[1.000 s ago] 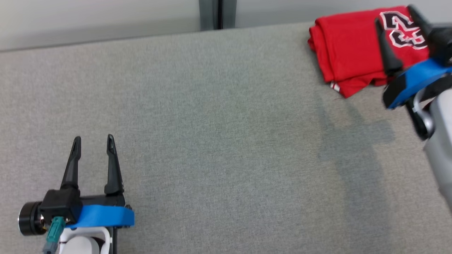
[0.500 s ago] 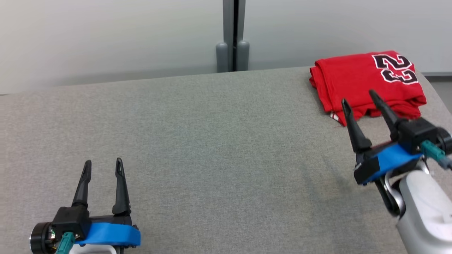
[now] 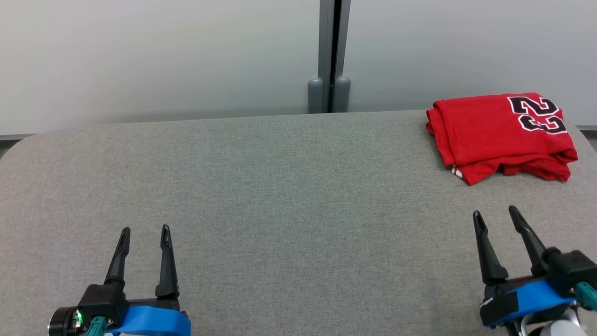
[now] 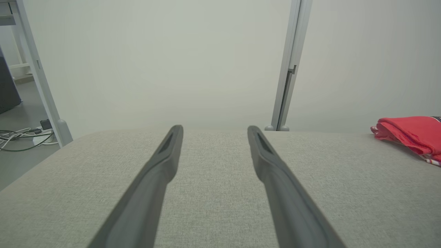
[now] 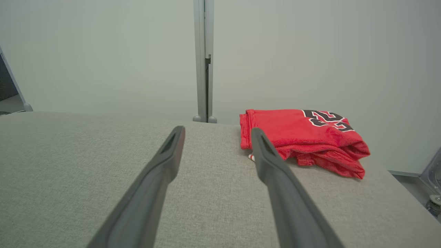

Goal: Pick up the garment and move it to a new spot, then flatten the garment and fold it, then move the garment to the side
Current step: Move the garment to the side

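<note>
A grey fabric-covered table (image 3: 280, 186) with rounded corners fills the foreground, and behind it stand pale, plain wall panels (image 3: 163, 56). In the left wrist view, a slanted grey frame leg (image 4: 41, 86) stands at the far left, past the table's edge, with a bundle of cables (image 4: 20, 134) lying on the floor beside it.

At the lower left of the head view, the left gripper (image 3: 145, 228) hangs above the table with its two dark fingers spread apart and nothing between them. They point toward the far edge. A blue band (image 3: 149, 322) wraps the wrist just behind the fingers.

At the middle of the back wall, a grey vertical post (image 3: 330, 51) divides the panels and meets the table's far edge.

Further right, the garment (image 3: 494, 135) lies folded into a compact red bundle at the table's far right corner. The black-and-white number 23 (image 3: 536, 114) faces up on its right part. The lower layers stick out unevenly along the near edge.

At the lower right, the right gripper (image 3: 495, 212) is released too, with its fingers parted and empty. It is on the near side of the garment and apart from it. In the right wrist view, the right finger's tip overlaps the bundle's near left corner.
</note>
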